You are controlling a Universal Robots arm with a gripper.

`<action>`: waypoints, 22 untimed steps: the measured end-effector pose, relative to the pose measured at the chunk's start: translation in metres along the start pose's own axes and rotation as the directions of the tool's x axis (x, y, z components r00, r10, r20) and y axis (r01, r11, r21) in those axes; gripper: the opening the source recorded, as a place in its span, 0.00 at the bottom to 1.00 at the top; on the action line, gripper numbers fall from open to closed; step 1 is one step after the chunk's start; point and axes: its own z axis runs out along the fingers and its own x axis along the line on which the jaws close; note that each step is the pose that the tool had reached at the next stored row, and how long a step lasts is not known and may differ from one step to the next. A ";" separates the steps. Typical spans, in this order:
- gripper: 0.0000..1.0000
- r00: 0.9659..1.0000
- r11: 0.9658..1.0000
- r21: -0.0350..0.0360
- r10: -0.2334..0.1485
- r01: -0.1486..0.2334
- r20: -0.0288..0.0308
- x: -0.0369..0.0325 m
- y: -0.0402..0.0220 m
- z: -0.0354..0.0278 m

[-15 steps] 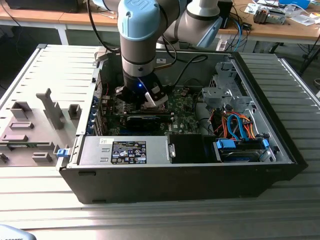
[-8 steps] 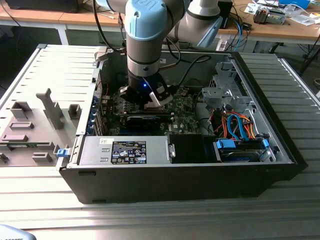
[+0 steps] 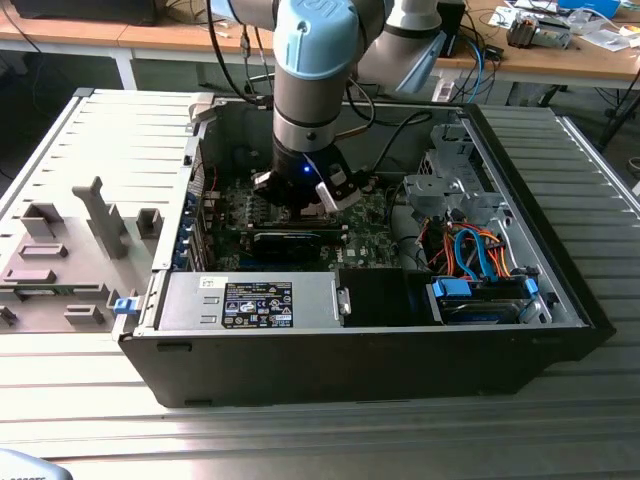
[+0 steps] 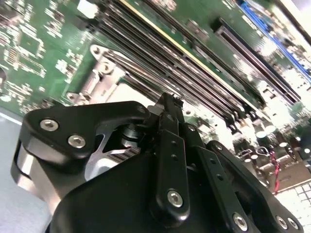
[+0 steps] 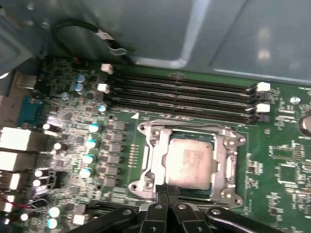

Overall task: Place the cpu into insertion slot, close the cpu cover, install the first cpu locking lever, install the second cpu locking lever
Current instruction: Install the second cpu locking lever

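One arm reaches down into the open computer case (image 3: pixel 560 300), its gripper (image 3: pixel 300 195) low over the green motherboard (image 3: pixel 375 235) near the middle of the exterior view. In the first wrist view the gripper's (image 5: pixel 167 194) two fingertips (image 5: pixel 162 193) are pressed together, holding nothing, at the six o'clock edge of the insertion slot (image 5: pixel 228 160). One cpu (image 5: pixel 189 162) lies flat inside that slot, silvery top up. One cpu cover (image 5: pixel 158 155) lies down around the chip, its window framing it. Four long memory slots (image 5: pixel 180 94) run side by side at the slot's twelve o'clock. In the second wrist view the narrowed fingers (image 4: pixel 170 121) sit just before the socket frame.
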 end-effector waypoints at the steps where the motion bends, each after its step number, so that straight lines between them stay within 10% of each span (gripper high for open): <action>1: 0.11 1.000 1.000 0.001 0.000 0.000 -0.002 -0.0031 -0.0001 -0.0001; 11: 0.11 0.999 1.000 -0.001 0.006 -0.006 -0.034 -0.0458 -0.0035 -0.0014; 17: 0.11 0.999 1.000 0.005 0.006 -0.006 -0.032 -0.0468 0.0102 -0.0003; 20: 0.11 1.000 0.999 0.050 0.007 -0.006 -0.027 -0.0413 0.0125 0.0000; 22: 0.11 1.000 0.998 0.064 0.008 -0.006 -0.025 -0.0381 0.0151 0.0005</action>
